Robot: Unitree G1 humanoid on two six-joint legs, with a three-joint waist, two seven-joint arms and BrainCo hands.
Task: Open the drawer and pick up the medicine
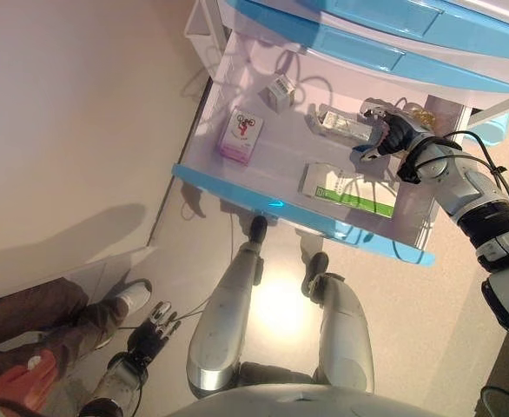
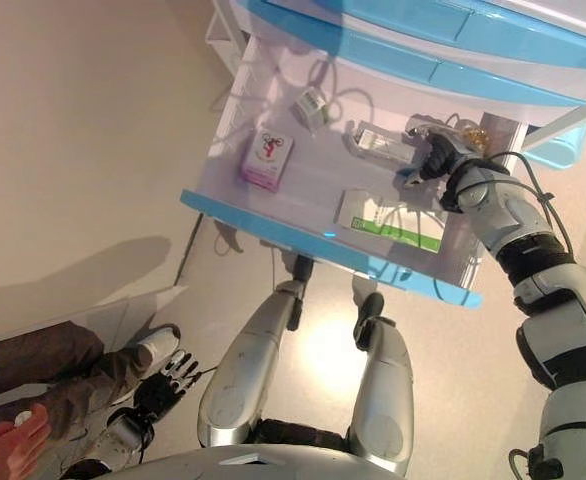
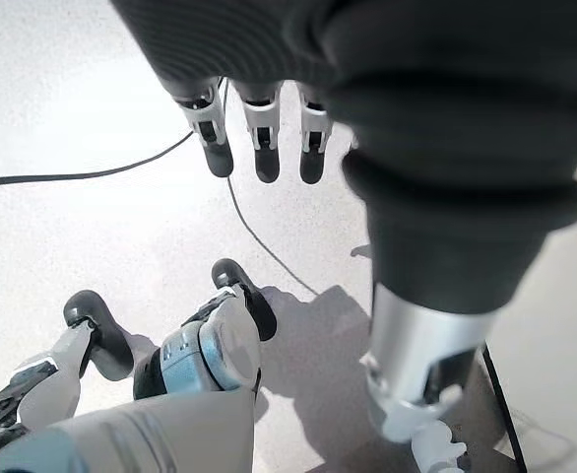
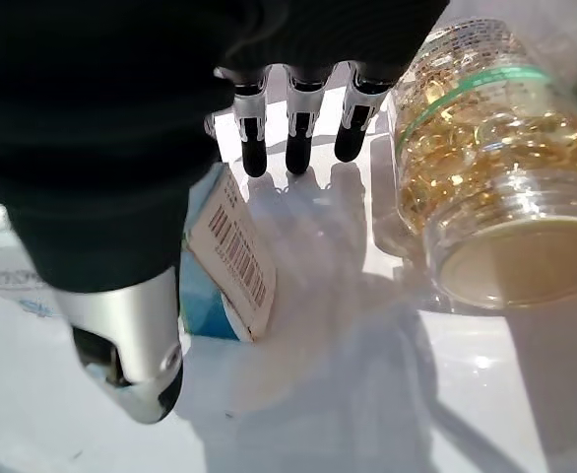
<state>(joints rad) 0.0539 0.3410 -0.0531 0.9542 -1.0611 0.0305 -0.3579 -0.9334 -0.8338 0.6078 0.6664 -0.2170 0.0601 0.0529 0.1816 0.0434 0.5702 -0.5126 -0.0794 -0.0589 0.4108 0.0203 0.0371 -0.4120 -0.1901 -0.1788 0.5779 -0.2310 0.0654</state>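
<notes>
We see the open drawer [image 1: 237,187] with bare floor between its boxes. Around our right hand [image 1: 385,135] it is tight: a capsule jar [image 4: 485,158] just beside the fingers, a blue-and-white box [image 4: 224,271] under the thumb.

Open drawer [image 1: 237,185] holds boxes — pink box [image 1: 241,135] left, long box [image 1: 347,193] front-right, capsule jar [image 4: 485,148] far right.

place: looks like a test room or lab mock-up
storage: white cabinet with blue-fronted drawers [image 1: 385,52], one drawer [image 1: 298,217] open
contents: medicine boxes [image 1: 241,135], capsule jar [image 4: 485,158]
floor: bare, pale [image 1: 63,130]
</notes>
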